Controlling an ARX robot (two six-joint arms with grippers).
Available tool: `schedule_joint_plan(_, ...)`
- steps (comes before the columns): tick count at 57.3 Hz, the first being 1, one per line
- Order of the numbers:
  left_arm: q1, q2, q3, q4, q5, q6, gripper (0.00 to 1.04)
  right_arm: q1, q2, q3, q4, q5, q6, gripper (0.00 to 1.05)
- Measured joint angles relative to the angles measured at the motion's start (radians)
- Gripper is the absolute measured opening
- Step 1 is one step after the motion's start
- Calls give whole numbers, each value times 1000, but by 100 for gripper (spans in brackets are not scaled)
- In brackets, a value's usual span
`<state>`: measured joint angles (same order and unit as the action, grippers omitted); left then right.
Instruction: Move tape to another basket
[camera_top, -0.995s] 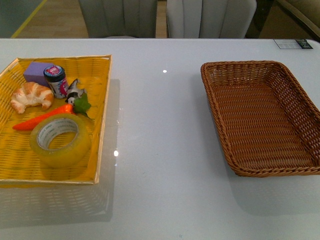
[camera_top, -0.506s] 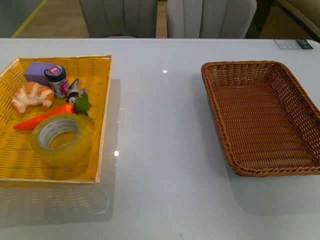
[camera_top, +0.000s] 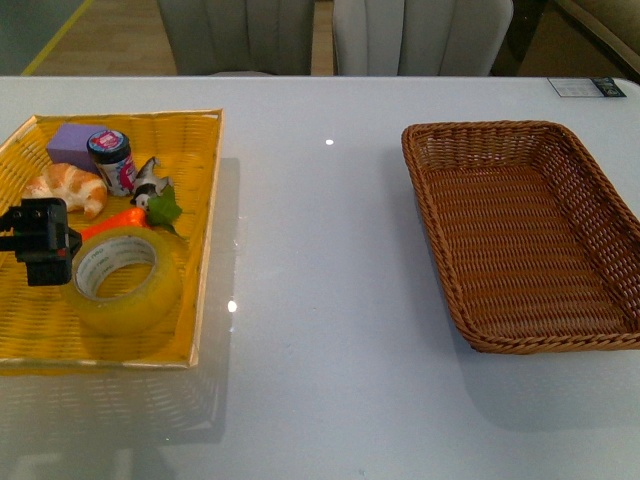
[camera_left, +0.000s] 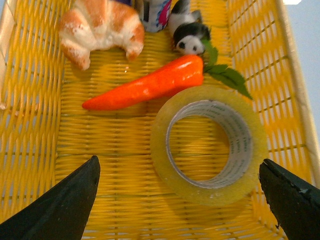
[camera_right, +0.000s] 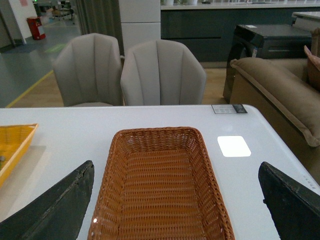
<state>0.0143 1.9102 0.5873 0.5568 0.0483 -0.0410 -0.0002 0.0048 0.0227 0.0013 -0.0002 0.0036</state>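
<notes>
The tape (camera_top: 130, 310), a yellowish roll with a white core, lies flat in the near part of the yellow flat tray (camera_top: 208, 180) at the left. My left gripper (camera_top: 45, 245) is open and empty above the tray, just left of the tape. In the left wrist view the tape (camera_left: 210, 192) lies between and beyond the open left gripper (camera_left: 178, 162), not touched. The dark brown wicker basket (camera_top: 430, 135) stands empty at the right. My right gripper (camera_right: 175, 164) is open and empty, raised before the basket (camera_right: 155, 131); it does not show in the front view.
The tray also holds a croissant (camera_top: 70, 185), an orange toy carrot (camera_left: 150, 85), a purple block (camera_top: 72, 140), a small jar (camera_top: 112, 158) and a black-and-white toy (camera_left: 187, 37). Two grey chairs (camera_right: 160, 70) stand behind the table. A card (camera_top: 585, 88) lies at the far right.
My left gripper has come into the front view from the left and now hangs over the tray beside the tape. The tape and baskets have not moved.
</notes>
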Motion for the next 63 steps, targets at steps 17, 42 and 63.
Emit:
schedule_joint_plan(17,16,188,134,-44,-21,-25,96,0,0,0,0,0,0,96)
schedule_joint_plan(42,-3,330,237,-59,-72,-23,78,0,0,0,0,0,0,96)
schedule_joint_plan(63,-19,337,257,-81,-84,-40,22,0,0,0,0,0,0,96)
